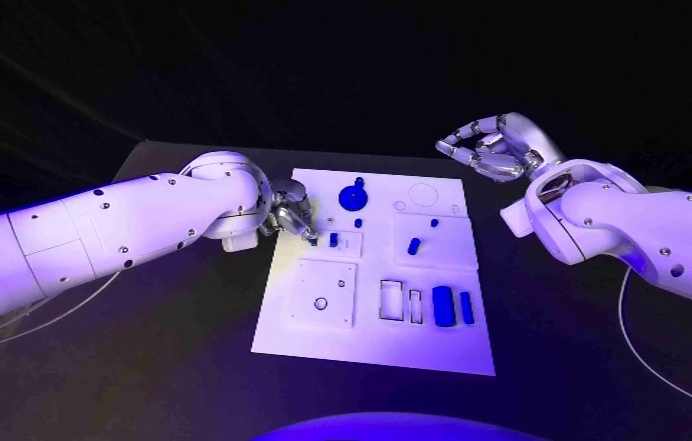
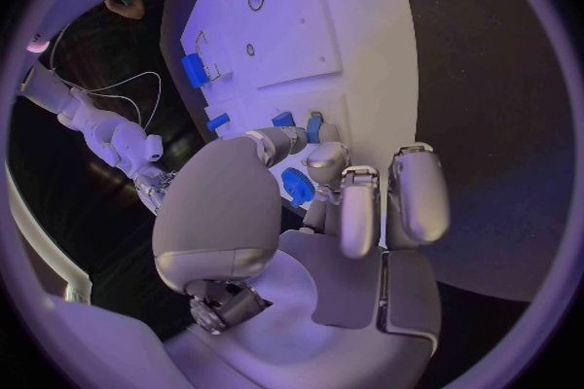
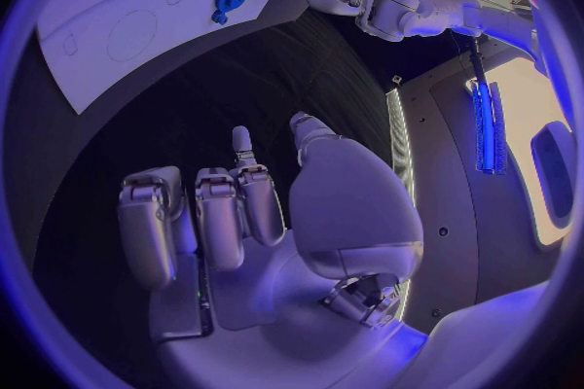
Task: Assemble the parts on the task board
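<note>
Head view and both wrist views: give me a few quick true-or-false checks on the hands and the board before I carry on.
1. The left hand is at the left edge of the white board. True.
2. The right hand holds a blue part. False: it is off the board over the black table, its fingers curled in with nothing in them.
3. The left hand pinches a small blue part between its fingertips. True, as the left wrist view shows.
4. The round blue part lies at the near end of the board. False: it sits near the far end.
5. Two long blue blocks lie side by side near the board's near right corner. True.
</note>
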Robot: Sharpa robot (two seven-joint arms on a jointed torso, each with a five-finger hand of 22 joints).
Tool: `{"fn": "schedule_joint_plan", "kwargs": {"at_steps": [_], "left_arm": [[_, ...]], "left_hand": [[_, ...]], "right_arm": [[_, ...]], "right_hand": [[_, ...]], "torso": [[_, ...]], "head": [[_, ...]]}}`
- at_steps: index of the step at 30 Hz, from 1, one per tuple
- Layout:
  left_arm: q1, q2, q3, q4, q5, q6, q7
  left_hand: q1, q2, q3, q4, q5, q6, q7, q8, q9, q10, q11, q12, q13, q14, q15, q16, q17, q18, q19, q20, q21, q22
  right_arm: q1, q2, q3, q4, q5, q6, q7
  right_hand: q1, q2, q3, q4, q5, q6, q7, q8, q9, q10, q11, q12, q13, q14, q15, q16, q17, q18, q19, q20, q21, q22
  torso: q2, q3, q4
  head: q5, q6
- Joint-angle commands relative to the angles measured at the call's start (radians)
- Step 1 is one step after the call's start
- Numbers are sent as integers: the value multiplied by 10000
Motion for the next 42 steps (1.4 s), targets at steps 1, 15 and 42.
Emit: {"fn": "schedule_joint_plan", "kwargs": {"at_steps": [1, 15, 42], "left_arm": [[-4, 28, 1, 26, -132, 329, -17], [-4, 66, -2, 58, -196, 449, -27], [-1, 367, -45, -246, -397, 1078, -214]], "left_hand": [[-40, 77, 1531, -1500, 28, 65, -171, 64, -12, 81, -16, 55, 20, 981, -68, 51, 2455, -18, 87, 5, 55, 8], [-40, 55, 1555, -1534, 26, 74, -180, 83, -13, 94, -24, 74, 39, 990, -72, 69, 2487, -27, 102, 2, 79, 52], [-480, 136, 1537, -1383, -44, 276, -284, 288, -56, 340, -96, 330, 349, 1024, -127, 136, 2606, -52, 141, -18, 150, 184]], "right_arm": [[-6, -2, 1, 14, -34, 126, 90], [-7, -6, 1, 17, -33, 123, 95], [-6, -41, 1, 39, -34, 96, 105]], "right_hand": [[107, 3, -58, -11, 38, -50, -1, 65, 8, 113, -44, -45, 1664, 1042, -78, 34, 2628, -143, 1046, -77, 46, 2631], [112, 24, -96, -7, 71, -38, -6, 85, 9, 114, -47, -43, 1666, 1042, -81, 34, 2628, -143, 1046, -79, 46, 2631], [112, 24, -96, -7, 71, -38, -6, 85, 9, 114, -47, -43, 1666, 1042, -81, 34, 2628, -143, 1046, -79, 46, 2631]], "torso": [[-3, -4, 2], [-2, -6, 5], [3, 2, 5]], "head": [[4, -14], [1, -21], [-19, -84]]}}
